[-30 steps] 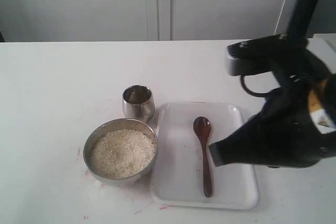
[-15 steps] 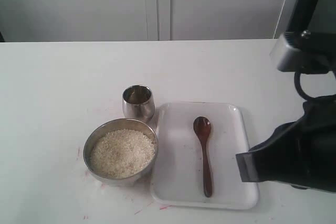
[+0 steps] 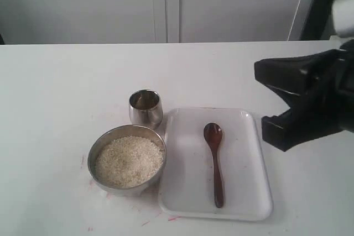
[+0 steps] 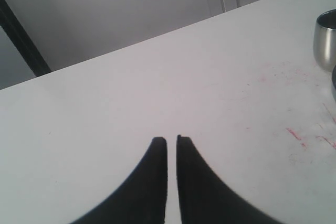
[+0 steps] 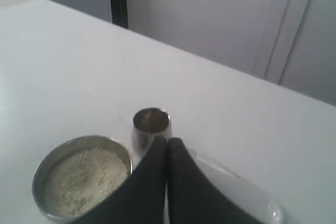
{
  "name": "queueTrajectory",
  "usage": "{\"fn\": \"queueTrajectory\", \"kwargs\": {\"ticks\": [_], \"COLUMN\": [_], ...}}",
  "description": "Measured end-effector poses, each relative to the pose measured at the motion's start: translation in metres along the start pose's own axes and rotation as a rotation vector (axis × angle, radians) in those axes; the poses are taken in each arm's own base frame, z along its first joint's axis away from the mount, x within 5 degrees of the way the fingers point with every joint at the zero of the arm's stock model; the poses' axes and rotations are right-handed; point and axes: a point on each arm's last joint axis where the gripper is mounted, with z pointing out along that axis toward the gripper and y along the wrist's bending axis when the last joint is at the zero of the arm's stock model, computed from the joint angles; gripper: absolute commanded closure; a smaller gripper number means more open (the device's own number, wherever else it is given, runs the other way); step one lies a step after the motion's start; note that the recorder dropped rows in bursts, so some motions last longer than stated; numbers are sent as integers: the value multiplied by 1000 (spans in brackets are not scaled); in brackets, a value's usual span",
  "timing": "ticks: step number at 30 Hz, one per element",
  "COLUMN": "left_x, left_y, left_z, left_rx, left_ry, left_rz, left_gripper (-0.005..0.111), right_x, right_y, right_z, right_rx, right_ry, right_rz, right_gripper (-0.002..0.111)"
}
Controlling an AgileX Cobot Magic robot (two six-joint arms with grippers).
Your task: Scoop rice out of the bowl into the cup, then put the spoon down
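1. Spoon (image 3: pixel 214 164): dark reddish-brown wood, oval bowl, long slim handle. It lay flat on a white rounded-corner tray (image 3: pixel 249 192), apart from both sets of fingers.
2. Right fingers (image 5: pixel 157 153): black, tapered, pressed together, gripping nothing.
3. Left fingers (image 4: pixel 159 150): a small gap between them, empty, over bare white counter (image 4: pixel 105 103).
4. Bowl (image 3: pixel 95 150): wide brushed steel, holding white granular rice (image 3: pixel 129 161).
5. Cup (image 3: pixel 146 108): small shiny steel tumbler, just beside the bowl.

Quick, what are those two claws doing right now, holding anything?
Left gripper: slightly open, holding nothing.
Right gripper: closed, holding nothing; the spoon lies on the tray.
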Motion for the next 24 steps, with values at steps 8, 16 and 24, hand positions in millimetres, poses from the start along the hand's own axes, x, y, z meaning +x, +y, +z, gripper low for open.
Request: {"fn": "queueTrajectory", "kwargs": {"ticks": [8,16,24], "left_x": [0,0,0], "left_y": [0,0,0], "left_z": [0,0,0], "left_rx": [0,0,0], "left_ry": [0,0,0], "left_rz": [0,0,0], "left_gripper": [92,92,92], "right_x": [40,95,133], "right_y": [-21,-32,-36], "right_z": [-29,-47,-56], "right_rx": [91,249,365], "right_ry": [-198,-177,-172], "right_rz": [0,28,47], "right_gripper": [108,108,108]}}
